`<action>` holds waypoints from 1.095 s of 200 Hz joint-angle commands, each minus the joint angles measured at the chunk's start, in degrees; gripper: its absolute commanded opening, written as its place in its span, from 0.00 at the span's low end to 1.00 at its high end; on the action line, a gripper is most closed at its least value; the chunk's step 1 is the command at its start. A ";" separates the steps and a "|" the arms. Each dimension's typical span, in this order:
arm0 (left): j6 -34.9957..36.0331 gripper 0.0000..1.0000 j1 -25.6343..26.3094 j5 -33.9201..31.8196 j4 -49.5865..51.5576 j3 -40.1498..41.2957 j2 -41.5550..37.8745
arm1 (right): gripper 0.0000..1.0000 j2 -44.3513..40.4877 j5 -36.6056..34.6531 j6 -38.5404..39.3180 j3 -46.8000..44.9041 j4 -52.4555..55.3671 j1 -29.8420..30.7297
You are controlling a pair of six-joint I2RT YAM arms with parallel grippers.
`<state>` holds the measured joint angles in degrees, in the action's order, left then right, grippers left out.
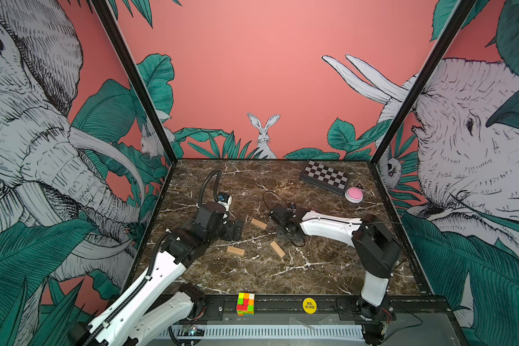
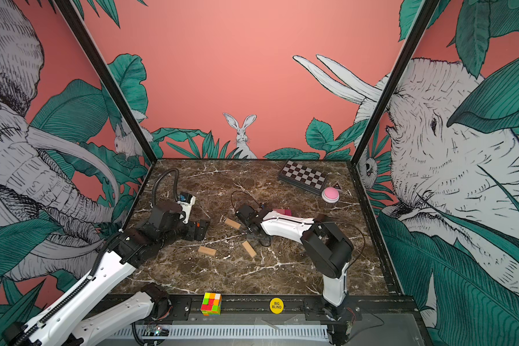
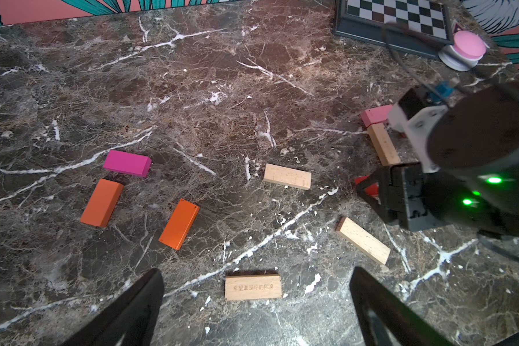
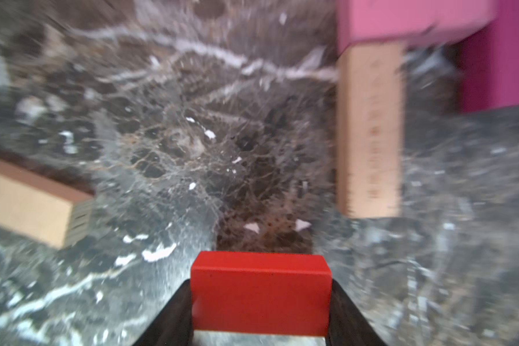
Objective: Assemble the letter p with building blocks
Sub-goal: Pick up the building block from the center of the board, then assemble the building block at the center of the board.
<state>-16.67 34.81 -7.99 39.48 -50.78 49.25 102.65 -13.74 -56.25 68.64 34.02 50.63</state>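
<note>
My right gripper (image 4: 261,283) is shut on a red block (image 4: 261,292), held low over the marble table (image 1: 327,269). Just beyond it lie a pink block (image 4: 402,21), a tan block (image 4: 370,134) and a magenta block (image 4: 498,75), set edge to edge. My left gripper (image 3: 256,271) hangs open above a tan block with writing (image 3: 253,287). The left wrist view also shows a magenta block (image 3: 127,163), two orange blocks (image 3: 102,202) (image 3: 179,224) and two tan blocks (image 3: 287,176) (image 3: 363,240). Three tan blocks (image 1: 258,223) (image 1: 235,251) (image 1: 277,249) show in both top views.
A checkered box (image 1: 324,176) and a pink button (image 1: 354,194) sit at the back right. A puzzle cube (image 1: 245,304) and a yellow disc (image 1: 309,305) rest on the front rail. Printed walls close in three sides.
</note>
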 commanded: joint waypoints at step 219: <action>1.01 0.99 -0.36 7.81 -2.80 0.82 3.67 | 0.52 -4.16 6.76 22.15 -11.89 -7.59 -19.51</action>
<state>-16.43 34.81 -0.62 37.28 -50.78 53.89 96.92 -6.94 -35.27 55.18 26.72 32.05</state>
